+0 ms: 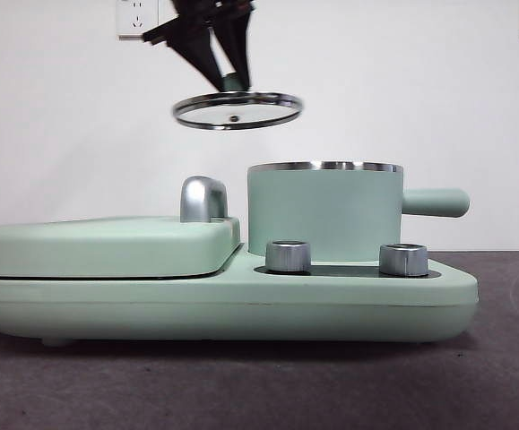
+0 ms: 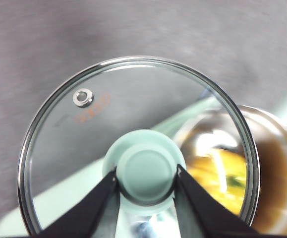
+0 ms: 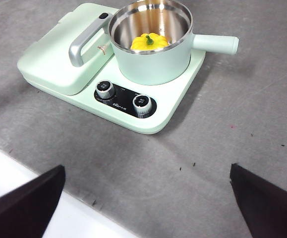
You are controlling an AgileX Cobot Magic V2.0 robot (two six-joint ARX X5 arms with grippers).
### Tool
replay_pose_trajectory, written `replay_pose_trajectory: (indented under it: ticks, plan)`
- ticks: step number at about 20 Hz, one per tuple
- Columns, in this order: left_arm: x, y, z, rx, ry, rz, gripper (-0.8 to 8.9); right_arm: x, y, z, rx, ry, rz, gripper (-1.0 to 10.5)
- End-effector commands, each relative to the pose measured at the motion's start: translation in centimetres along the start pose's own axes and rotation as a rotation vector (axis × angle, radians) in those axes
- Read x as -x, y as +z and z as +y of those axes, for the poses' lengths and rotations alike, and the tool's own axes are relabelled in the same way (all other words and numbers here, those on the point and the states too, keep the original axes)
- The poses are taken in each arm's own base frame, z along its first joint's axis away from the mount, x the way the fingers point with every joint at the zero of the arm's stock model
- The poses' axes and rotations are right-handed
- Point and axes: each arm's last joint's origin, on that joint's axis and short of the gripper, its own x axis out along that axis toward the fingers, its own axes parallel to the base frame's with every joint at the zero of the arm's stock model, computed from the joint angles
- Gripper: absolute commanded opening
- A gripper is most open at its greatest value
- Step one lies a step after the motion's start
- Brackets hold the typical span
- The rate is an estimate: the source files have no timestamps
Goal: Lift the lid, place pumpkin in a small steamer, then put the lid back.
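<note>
Above the mint-green steel-rimmed small steamer point(image 1: 324, 210), the round glass lid point(image 1: 237, 110) is pinched at its knob by the left gripper's point(image 2: 145, 181) fingers; the yellow ribbed pumpkin point(image 3: 149, 41) sits inside. Right gripper point(image 3: 148, 198) fingers are spread. An off-centre descent could catch the rim.

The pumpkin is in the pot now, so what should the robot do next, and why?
Probably move the lid sideways over the pot, then lower it. The left gripper holds its knob, the lid hangs above and off to the griddle side of the pot, and the pumpkin already sits inside.
</note>
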Motion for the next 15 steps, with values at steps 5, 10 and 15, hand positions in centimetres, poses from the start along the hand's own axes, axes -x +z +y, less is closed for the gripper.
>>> replay_pose_trajectory:
  ticks: [5, 10, 15]
  plan:
    - [0.5, 0.1, -4.6, -0.082, -0.071, -0.036, 0.15, 0.2, -0.7, -0.3, -0.001, -0.074, 0.063, 5.5]
    - [0.1, -0.2, -6.2, -0.074, -0.094, -0.015, 0.15, 0.2, -0.7, -0.3, 0.0, -0.074, 0.063, 5.5]
    - [-1.1, -0.5, -6.4, -0.062, -0.113, 0.019, 0.15, 0.2, -0.7, -0.3, -0.001, -0.075, 0.063, 5.5]
